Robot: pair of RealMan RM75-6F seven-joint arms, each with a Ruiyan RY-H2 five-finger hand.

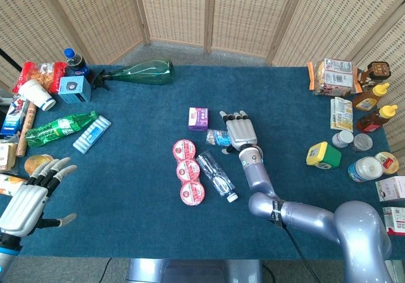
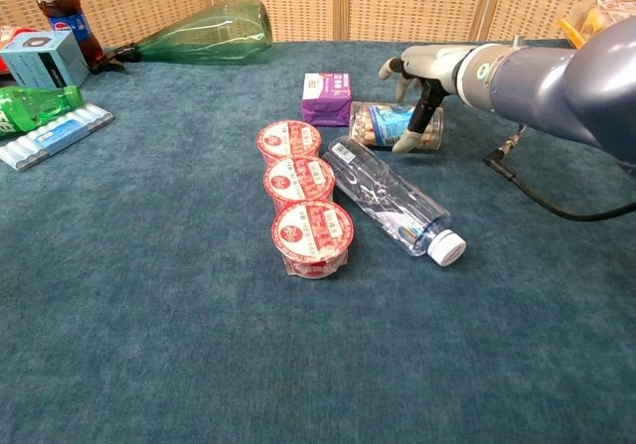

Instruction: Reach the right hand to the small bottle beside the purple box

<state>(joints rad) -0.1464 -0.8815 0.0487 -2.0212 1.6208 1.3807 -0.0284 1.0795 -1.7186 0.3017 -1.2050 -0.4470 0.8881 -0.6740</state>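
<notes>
1. Small bottle (image 1: 219, 137): lay on its side at frame centre in head view, just right of the purple box (image 1: 198, 118); blue label facing up. Chest view showed it at upper centre (image 2: 390, 124), close beside the box (image 2: 325, 98), w/ pale contents visible through the clear wall.
2. Right hand (image 1: 239, 132): sat over the bottle's right end, palm down, fingers extended toward top of frame. Chest view (image 2: 417, 96) showed the thumb draped down across the bottle's front. Looked like contact but not a closed grip; whether thumb pinched underneath, can't tell. Judgement: reach is essentially made, hand placed over the top because the bottle lies flat.
3. Left hand (image 1: 33, 194): lower left of head view, fingers spread, holding nothing; idle, well apart from the task things. Not in chest view.
4. Large clear bottle (image 2: 393, 199): lying diagonally below the small one, white cap toward lower right; near the hand. Judgement: could be nudged if the hand sweeps low.
5. Three red-lidded cups (image 2: 301, 196): a column left of the large bottle, touching each other.
6. View diffs: head view gave the plan layout, hand-over-bottle overlap and the left hand. Chest view gave thumb drop onto the bottle, the contents, and the arm's cable (image 2: 556, 209) trailing on the blue cloth (image 2: 149, 315) at right.
</notes>
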